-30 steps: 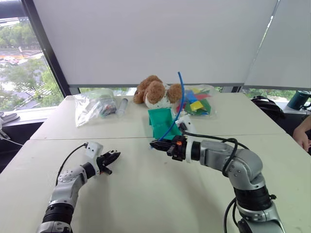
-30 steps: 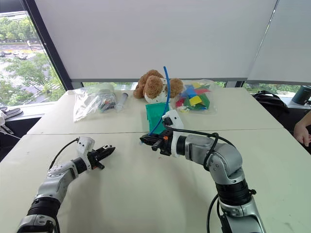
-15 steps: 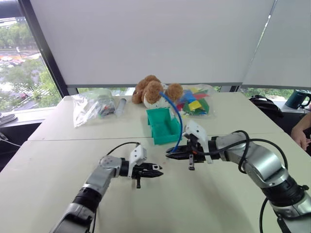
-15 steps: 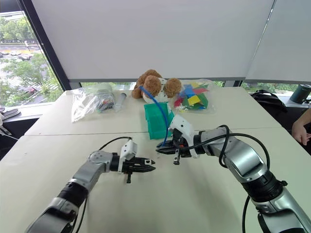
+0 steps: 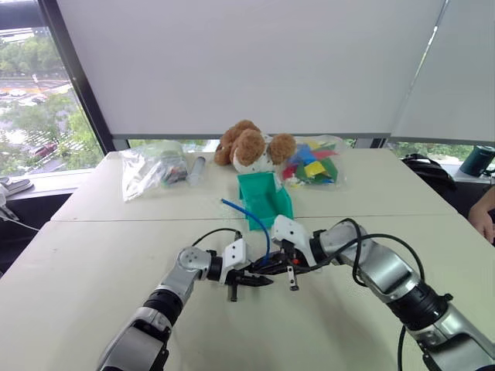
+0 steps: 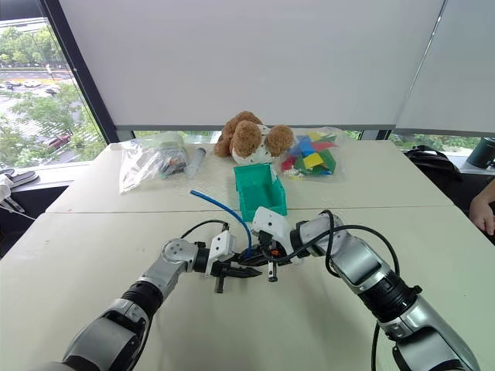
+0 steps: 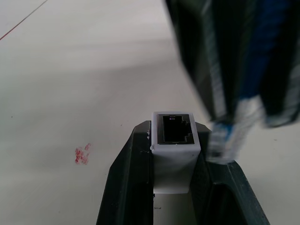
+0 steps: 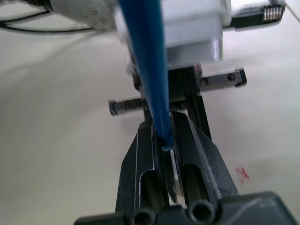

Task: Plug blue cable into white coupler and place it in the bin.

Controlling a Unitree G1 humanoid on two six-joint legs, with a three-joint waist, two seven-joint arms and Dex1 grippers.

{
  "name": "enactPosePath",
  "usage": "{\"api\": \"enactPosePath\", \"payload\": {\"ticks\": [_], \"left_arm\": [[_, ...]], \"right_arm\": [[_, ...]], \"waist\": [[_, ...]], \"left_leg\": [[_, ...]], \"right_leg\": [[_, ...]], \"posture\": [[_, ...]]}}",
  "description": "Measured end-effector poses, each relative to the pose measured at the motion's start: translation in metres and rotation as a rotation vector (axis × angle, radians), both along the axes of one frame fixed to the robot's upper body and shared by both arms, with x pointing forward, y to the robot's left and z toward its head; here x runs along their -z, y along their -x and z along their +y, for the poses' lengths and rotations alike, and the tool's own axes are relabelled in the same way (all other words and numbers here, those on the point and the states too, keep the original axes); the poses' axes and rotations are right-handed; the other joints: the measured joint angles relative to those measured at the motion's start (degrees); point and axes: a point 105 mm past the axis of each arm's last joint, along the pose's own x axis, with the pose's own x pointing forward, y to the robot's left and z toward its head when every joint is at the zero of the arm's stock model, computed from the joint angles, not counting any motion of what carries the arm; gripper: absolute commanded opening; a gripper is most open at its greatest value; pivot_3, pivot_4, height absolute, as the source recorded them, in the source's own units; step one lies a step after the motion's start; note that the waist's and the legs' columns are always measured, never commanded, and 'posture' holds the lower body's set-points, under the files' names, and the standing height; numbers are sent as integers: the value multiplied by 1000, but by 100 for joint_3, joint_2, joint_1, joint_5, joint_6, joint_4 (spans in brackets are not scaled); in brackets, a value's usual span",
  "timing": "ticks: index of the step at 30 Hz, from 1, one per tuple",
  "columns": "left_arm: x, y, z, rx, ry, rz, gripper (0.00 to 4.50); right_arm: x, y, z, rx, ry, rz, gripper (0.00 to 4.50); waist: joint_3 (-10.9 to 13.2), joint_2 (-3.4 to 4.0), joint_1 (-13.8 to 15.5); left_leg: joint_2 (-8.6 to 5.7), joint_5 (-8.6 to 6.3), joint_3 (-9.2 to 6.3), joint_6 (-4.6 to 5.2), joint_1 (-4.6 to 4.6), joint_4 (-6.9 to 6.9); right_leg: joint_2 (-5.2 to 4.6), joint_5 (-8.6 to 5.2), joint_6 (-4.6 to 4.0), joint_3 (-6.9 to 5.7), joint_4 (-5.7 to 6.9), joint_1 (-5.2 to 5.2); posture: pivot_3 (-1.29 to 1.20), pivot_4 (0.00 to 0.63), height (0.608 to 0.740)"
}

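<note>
Now the two arms meet over the middle of the table [image 5: 93, 232], where a second ago they were well apart: the left gripper [image 5: 259, 280] has swung in from the table's left part toward the centre, and the right gripper [image 5: 272, 267] has dropped lower and turned to face it. The left gripper's fingers are clamped on the white coupler [image 7: 174, 150], whose open socket faces outward in the left wrist view. The right gripper's fingers are pressed together on the blue cable [image 8: 149, 75] just behind its clear plug [image 7: 226, 136]. That plug hangs just beside the coupler, at about its 3 o'clock in the left wrist view, and is not in the socket. From the right gripper the cable arcs up and away toward 10 o'clock in the head view [image 5: 244, 211], its free end in the air above the table; a second ago it stood nearly upright, rising toward 12 o'clock in front of the blind. The bin [image 5: 267, 197] sits beyond the grippers, at 12 o'clock from them, in the same spot as before. Behind it lie a stuffed toy dog [image 5: 251, 144], a bag of coloured pieces [image 5: 313, 164] and, toward 10 o'clock, a clear bag [image 5: 151, 168].
</note>
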Motion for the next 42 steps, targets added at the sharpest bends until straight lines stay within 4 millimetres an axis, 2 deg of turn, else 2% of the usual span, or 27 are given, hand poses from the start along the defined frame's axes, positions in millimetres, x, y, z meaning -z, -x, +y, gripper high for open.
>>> {"api": "enactPosePath", "payload": {"ticks": [19, 42], "left_arm": [[0, 0, 1, -1, -2, -2, 413], [0, -1, 2, -1, -9, -7, 413]], "right_arm": [[-6, -11, -13, -27, 73, -56, 0], [0, -10, -2, -141, 141, -87, 0]], "waist": [[0, 0, -9], [-2, 1, -30]], "left_leg": [[-3, 0, 1, 0, 1, 0], [-11, 0, 1, -1, 6, 1]], "right_leg": [[1, 1, 2, 0, 2, 0], [1, 1, 2, -1, 5, 4]], "posture": [[0, 150, 740], [0, 150, 740]]}}
